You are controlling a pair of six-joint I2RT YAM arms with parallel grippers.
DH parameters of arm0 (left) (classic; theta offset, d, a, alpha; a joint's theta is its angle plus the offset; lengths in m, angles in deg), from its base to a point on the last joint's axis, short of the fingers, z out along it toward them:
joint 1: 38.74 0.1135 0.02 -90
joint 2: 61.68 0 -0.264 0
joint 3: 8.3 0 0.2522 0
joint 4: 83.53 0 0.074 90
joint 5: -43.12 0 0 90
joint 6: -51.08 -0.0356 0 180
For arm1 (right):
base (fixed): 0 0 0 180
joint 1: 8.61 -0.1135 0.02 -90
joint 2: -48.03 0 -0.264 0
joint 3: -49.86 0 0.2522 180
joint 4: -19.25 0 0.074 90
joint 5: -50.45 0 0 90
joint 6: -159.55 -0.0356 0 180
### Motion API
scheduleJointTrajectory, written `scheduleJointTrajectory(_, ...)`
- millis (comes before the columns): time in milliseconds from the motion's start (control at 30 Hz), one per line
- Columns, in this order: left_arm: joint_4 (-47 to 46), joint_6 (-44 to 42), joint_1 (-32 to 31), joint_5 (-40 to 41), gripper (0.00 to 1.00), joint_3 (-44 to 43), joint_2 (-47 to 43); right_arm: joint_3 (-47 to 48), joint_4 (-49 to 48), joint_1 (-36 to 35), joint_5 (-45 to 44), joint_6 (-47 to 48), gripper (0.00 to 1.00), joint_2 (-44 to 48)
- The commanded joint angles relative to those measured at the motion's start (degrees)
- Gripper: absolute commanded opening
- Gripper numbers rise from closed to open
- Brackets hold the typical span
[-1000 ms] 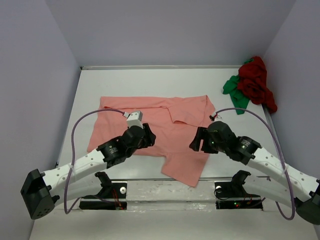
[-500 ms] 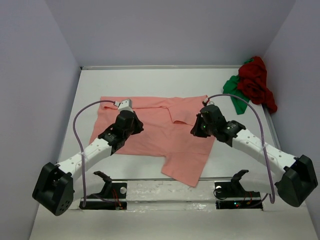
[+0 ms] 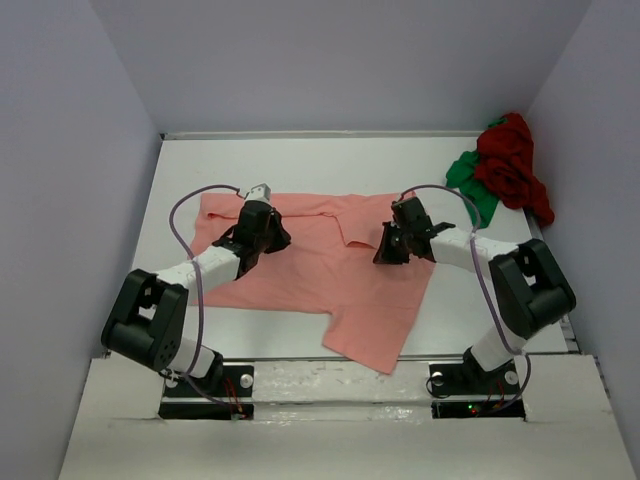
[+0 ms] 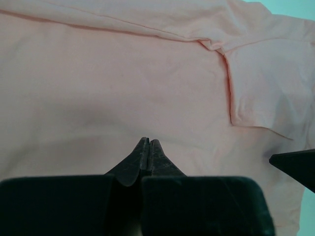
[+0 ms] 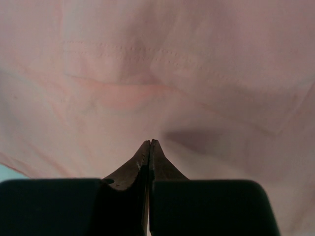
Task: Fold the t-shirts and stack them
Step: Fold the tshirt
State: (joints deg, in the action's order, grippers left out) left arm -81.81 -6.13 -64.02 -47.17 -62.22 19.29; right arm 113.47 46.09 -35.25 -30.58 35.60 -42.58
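Both pairs of jaws have just come together. The left gripper point(image 4: 148, 143) is over the far-left part of the salmon-pink t-shirt point(image 3: 320, 270), and the right gripper point(image 5: 149, 143) is by its far-right sleeve. A second ago they stood apart, nearer its near hem. Whether cloth is pinched, I cannot tell. The shirt lies partly folded as before, so the next fold is probably starting. The dark red t-shirt point(image 3: 512, 160) and green t-shirt point(image 3: 466, 182) are heaped beyond its far-right corner.

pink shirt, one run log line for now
pink shirt partly folded | left gripper shut over it | right gripper shut over it
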Motion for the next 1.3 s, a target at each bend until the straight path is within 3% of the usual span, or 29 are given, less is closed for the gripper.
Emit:
scheduleJointTrajectory(0, -3.1, -1.5, 1.4, -4.2, 0.0, -2.4, 2.9, 3.9, -6.7, 0.6, 3.9, 1.4, 0.0, -4.6)
scheduleJointTrajectory(533, 6.4, -3.5, 4.1, -9.9, 0.0, -13.9, 17.2, 8.2, -7.5, 2.2, 5.4, 1.9, 0.0, -13.5)
scheduleJointTrajectory(833, 14.4, -5.7, 4.3, -7.1, 0.0, -21.6, 24.8, 8.9, -7.0, 2.7, 5.2, 2.5, 0.0, -14.2)
scheduleJointTrajectory(1267, 16.8, -6.0, 4.8, -8.5, 0.0, -32.6, 34.1, 11.4, -5.5, 6.1, 4.7, 3.1, 0.0, -17.6)
